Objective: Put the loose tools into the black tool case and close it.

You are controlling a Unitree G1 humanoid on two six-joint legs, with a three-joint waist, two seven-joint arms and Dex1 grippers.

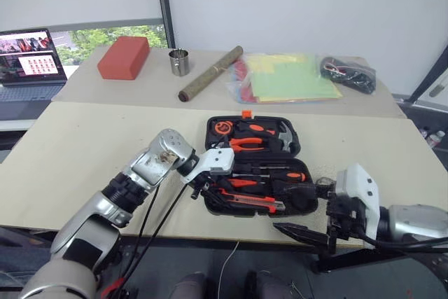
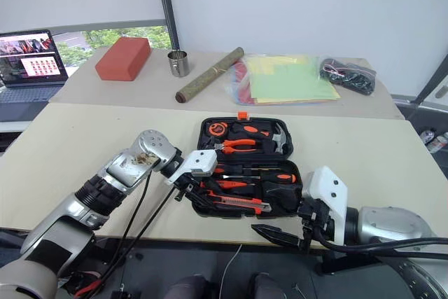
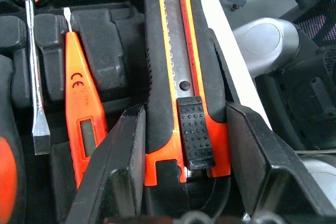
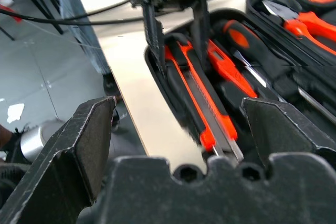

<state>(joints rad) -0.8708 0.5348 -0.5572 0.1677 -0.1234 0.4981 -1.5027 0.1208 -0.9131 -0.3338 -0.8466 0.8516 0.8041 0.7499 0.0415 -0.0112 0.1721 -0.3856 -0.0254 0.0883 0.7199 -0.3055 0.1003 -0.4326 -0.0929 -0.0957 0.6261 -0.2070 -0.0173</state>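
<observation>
Two pale tabletops (image 1: 105, 145) stood end to end before a white wall, with a window and an open laptop (image 1: 31, 61) off to the robot's left. On the far one lay a red block (image 1: 124, 57), a metal cup (image 1: 179, 61), a rolled mat (image 1: 210, 73), a stack of coloured folders (image 1: 290, 78) and a black bag of cables (image 1: 348, 73), none of it part of the job.

At the near edge of the closer top the black tool case (image 1: 253, 166) lay open, lid toward the wall with its orange latch at the far rim. The left gripper (image 3: 184, 156) reached in from the left side, its two fingers straddling the utility knife (image 3: 181, 72) at the front of the tray; they seemed to be pinching it, though contact on both sides was hard to confirm. That hold looked meant to seat the knife lengthwise in its moulded slot. Beside it the slim tester screwdriver (image 3: 79, 108) and a flat-blade screwdriver (image 3: 34, 66) already lay in their recesses.

The right gripper (image 2: 280, 234) hung spread wide and empty off the table's front edge, near the case's right corner, probably kept clear until the lid needed closing.
</observation>
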